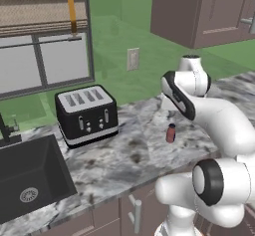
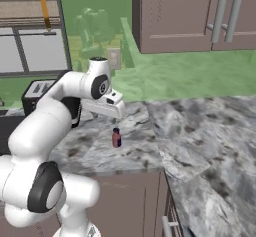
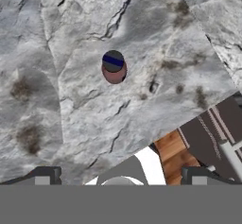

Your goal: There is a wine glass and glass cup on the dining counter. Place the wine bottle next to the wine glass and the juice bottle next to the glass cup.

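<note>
Juice bottle (image 3: 114, 67): upright on the marbled counter (image 3: 71, 114), at 12 o'clock in the hand view.
Jaws: spread, empty, above the bottle.
Toaster (image 1: 86, 114): at 9 o'clock of the bottle.

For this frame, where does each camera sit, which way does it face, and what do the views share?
Left base view: behind the arm's left, facing forward-down over the worktop, toaster and sink; arm at lower right.
Right base view: behind its right, facing the worktop corner; arm at lower left.
Hand view: on the hand, looking straight down; finger tips at the bottom.
Shared: all show the juice bottle standing upright.
</note>
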{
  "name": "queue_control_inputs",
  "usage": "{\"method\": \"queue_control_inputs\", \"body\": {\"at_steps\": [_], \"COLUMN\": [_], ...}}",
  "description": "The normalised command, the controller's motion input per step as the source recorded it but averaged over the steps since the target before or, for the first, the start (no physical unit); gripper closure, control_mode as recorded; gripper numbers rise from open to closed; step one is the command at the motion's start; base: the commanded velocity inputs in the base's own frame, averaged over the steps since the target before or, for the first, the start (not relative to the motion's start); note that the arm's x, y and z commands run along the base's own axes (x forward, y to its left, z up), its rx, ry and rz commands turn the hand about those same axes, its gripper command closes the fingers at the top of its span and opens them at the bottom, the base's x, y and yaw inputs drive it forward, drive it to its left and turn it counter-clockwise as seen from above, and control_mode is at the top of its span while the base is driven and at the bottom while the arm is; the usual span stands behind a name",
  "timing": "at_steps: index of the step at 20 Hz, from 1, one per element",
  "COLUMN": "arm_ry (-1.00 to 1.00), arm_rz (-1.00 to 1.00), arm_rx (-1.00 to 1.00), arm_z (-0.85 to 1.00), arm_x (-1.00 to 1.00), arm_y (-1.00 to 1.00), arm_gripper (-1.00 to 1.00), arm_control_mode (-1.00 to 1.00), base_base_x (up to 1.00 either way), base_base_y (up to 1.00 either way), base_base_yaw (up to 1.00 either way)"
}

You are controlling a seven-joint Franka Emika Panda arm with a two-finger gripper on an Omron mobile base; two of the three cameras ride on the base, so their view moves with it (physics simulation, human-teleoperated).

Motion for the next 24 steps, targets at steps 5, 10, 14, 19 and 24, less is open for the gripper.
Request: {"method": "queue_control_inputs", "body": {"at_steps": [5, 10, 14, 19, 24], "arm_ry": [0.00, 0.00, 0.00, 0.00, 0.00], "arm_rz": [0.00, 0.00, 0.02, 0.00, 0.00], "arm_rx": [0.00, 0.01, 0.00, 0.00, 0.00], "arm_z": [-0.23, -0.25, -0.26, -0.22, -0.19], "arm_x": [0.26, 0.18, 0.12, 0.15, 0.19], "arm_y": [-0.03, -0.09, -0.10, -0.05, -0.01], "arm_gripper": [-1.00, -1.00, -1.00, -1.00, -1.00], "arm_control_mode": [-1.00, -1.00, -1.00, -1.00, -1.00], "base_base_x": [0.00, 0.00, 0.00, 0.00, 0.00], "base_base_y": [0.00, 0.00, 0.00, 0.00, 0.00], "base_base_yaw": [0.00, 0.00, 0.00, 0.00, 0.00]}}
